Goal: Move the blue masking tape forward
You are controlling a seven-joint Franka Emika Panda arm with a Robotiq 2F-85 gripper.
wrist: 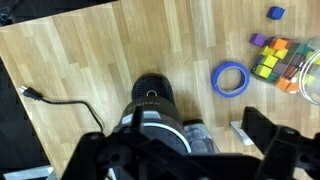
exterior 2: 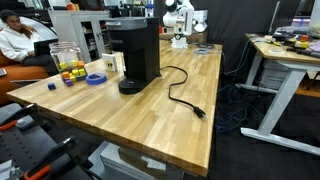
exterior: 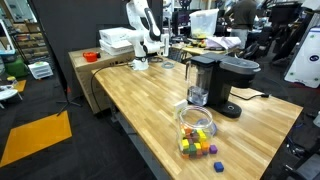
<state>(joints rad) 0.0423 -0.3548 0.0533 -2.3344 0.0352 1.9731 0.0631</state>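
The dark, blurred gripper (wrist: 180, 145) fills the bottom of the wrist view. Its two fingers stand far apart with nothing between them. It looks down from high above a wooden table (wrist: 90, 60) made of pale butcher-block planks.

Directly below it is the round top of a black coffee maker (wrist: 150, 95). The blue masking tape (wrist: 230, 78) lies flat on the wood just beside the coffee maker, its open centre showing the planks. In an exterior view the tape (exterior 2: 96, 78) sits between the coffee maker (exterior 2: 135, 55) and a clear jar (exterior 2: 68, 62) holding coloured cubes (exterior 2: 70, 71), close to both. A single blue cube (exterior 2: 52, 86) lies apart near the table edge.

A black cable (exterior 2: 180, 95) snakes from the coffee maker across bare wood and ends in a plug (exterior 2: 200, 113).

In both exterior views the white robot arm (exterior: 143, 22) stands at the far end of the long table.

The room is a busy workshop with a dark floor. An orange mat (exterior: 35, 135) lies on the floor beside the table. A second desk (exterior 2: 285, 55) with white legs stands nearby, and a person (exterior 2: 20, 40) sits in the background.
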